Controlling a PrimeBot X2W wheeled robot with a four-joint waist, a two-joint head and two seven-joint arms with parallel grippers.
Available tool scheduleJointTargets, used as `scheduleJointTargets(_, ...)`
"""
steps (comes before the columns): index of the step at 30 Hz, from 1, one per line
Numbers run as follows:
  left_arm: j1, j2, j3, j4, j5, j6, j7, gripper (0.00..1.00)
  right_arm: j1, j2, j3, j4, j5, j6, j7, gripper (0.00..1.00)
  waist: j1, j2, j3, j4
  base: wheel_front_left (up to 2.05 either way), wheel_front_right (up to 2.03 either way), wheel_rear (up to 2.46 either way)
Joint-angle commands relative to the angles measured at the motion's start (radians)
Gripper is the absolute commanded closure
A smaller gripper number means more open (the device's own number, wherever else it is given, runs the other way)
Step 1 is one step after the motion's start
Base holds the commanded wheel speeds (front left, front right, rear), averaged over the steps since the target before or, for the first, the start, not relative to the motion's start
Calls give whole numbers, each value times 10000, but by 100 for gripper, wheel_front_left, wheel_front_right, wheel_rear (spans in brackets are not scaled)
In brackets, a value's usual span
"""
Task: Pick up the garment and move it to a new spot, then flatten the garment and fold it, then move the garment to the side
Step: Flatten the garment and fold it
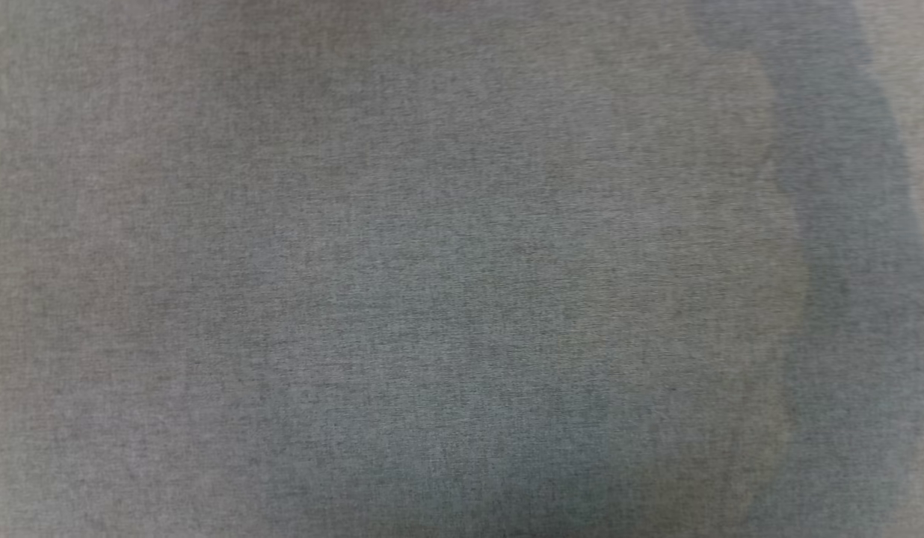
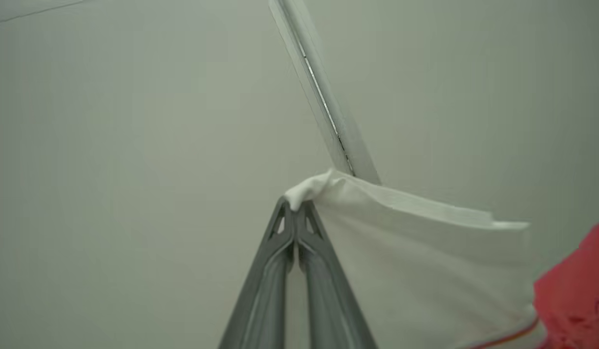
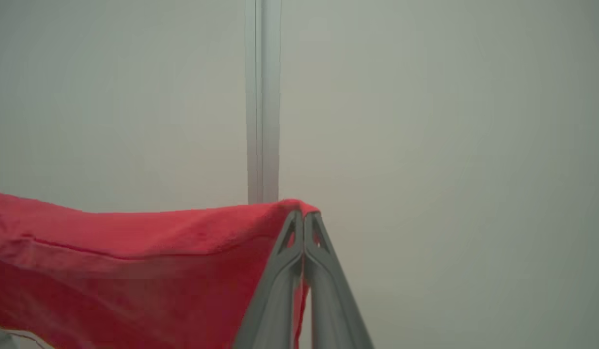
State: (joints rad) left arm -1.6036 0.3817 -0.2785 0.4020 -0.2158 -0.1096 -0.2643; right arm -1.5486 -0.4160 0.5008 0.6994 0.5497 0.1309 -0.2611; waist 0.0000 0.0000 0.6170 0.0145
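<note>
The garment is up in the air, stretched between the two arms. It is white at one end and red at the other. The left fingers are shut tight on a white corner. The right fingers are shut tight on a red edge. Behind the cloth is a plain pale surface with a pale strip running across it. The head view shows grey cloth up close, and I cannot tell what it is. I think this is the carrying step, just before the flattening. Next, both arms should lower the garment together and keep it pulled wide, so it lands flat on the counter.
</note>
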Motion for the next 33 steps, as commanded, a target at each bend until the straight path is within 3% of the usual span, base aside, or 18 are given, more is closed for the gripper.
scheduleJointTargets(1,849,202,110,-202,-353,-115,2,100,643,65,-33,-103,234,-4,-51,100,0,0,119,138,0,0,0)
scheduleJointTargets(5,4163,610,-47,-1042,-1387,-202,-2,100,2498,-233,490,-388,920,-8,-56,100,0,0,-369,200,0,0,0)
scheduleJointTargets(15,11888,1759,-884,-3327,-4316,-191,-9,100,7690,-2030,1372,-2032,4013,-4,-44,100,0,0,-2368,96,0,0,0)
scheduleJointTargets(21,14635,2483,-1656,-4590,-5008,-192,-8,100,10291,-2988,1452,-3186,5565,-4,-28,100,0,0,-3378,114,0,0,0)
scheduleJointTargets(26,15751,2402,-1365,-5232,-5057,52,-8,100,11561,-2765,1160,-3833,5779,-4,-49,100,0,0,-3838,130,0,0,0)
scheduleJointTargets(27,15813,2394,-1325,-5244,-4966,73,-8,100,11670,-2617,1102,-3806,5673,-4,-49,61,0,0,-3887,141,0,0,0)
scheduleJointTargets(28,15815,2345,-1265,-5238,-4881,128,-8,100,11688,-2497,1046,-3744,5452,-4,-52,0,0,0,-3924,155,0,0,0)
scheduleJointTargets(33,15159,2035,-982,-5257,-4320,167,-8,100,10618,-1571,1209,-1935,3124,-2,-52,0,0,0,-3658,418,0,0,0)
